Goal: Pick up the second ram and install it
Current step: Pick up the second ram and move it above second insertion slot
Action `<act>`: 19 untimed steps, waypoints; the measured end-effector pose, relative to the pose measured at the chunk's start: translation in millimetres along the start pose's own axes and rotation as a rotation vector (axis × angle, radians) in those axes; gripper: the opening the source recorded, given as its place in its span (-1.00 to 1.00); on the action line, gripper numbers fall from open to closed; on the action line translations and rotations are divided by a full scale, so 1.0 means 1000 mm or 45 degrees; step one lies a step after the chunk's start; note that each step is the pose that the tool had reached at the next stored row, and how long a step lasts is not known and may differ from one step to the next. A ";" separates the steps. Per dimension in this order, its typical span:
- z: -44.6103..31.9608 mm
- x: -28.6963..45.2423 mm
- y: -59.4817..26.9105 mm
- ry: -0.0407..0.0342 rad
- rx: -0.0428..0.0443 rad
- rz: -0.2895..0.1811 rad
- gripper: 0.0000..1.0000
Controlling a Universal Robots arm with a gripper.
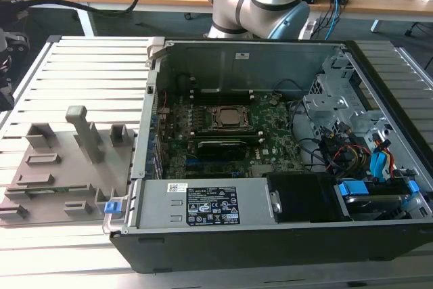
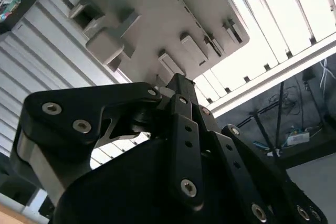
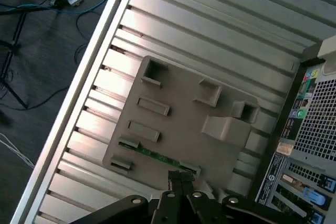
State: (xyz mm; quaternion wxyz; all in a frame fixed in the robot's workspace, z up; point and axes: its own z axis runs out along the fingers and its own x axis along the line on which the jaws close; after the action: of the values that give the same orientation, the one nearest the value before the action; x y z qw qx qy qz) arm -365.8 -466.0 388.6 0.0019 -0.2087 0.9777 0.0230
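**Second RAM stick not yet picked up**

You have a wide, silver slatted metal table (image 1: 88,65) and on it the large black desktop computer case (image 1: 237,248), lying open. Inside, you see the green motherboard (image 1: 270,147). I cannot tell from here which of its memory slots are filled.

On the exterior view's left of the case sits the flat grey plastic holder plate (image 3: 178,114) with its raised blocks and slots.

The black two-finger gripper (image 3: 180,178) hangs over the edge of this plate. In both wrist views the fingers look pressed together, with nothing between them, so you carry no part at this moment.

The slim, long green circuit-board stick, the second ram (image 3: 157,156), lies in a slot of the holder plate. In the first wrist view it is just beside the fingertips, but I judge they do not touch it.

By my judgement you are at the very start. The arm is brought near the stick, and the grasp, the lift, the carry to the case and the seating in the slot are all not yet done.
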 end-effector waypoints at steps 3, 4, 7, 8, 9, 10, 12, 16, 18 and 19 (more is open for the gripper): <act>0.0000 0.0000 0.0000 0.0073 -0.002 -0.165 -0.79; 0.0000 0.0000 0.0000 0.0090 -0.003 -0.203 -0.79; 0.0001 0.0000 0.0000 0.0167 -0.005 -0.377 -0.79; 0.0001 0.0000 0.0000 0.0192 -0.006 -0.432 -0.79; 0.0001 0.0000 0.0000 0.0215 -0.007 -0.485 -0.79; 0.0001 0.0000 0.0000 0.0232 -0.007 -0.522 -0.79; 0.0001 0.0000 0.0000 0.0253 -0.008 -0.570 -0.79; 0.0001 0.0000 0.0000 0.0336 -0.010 -0.759 -0.79; 0.0001 0.0000 -0.0001 0.0387 -0.012 -0.870 -0.79; 0.0001 0.0000 -0.0001 0.0405 -0.012 -0.909 -0.79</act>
State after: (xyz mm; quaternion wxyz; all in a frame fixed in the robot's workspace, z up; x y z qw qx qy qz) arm -365.7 -466.1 388.4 -0.0063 -0.5375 0.8429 0.0222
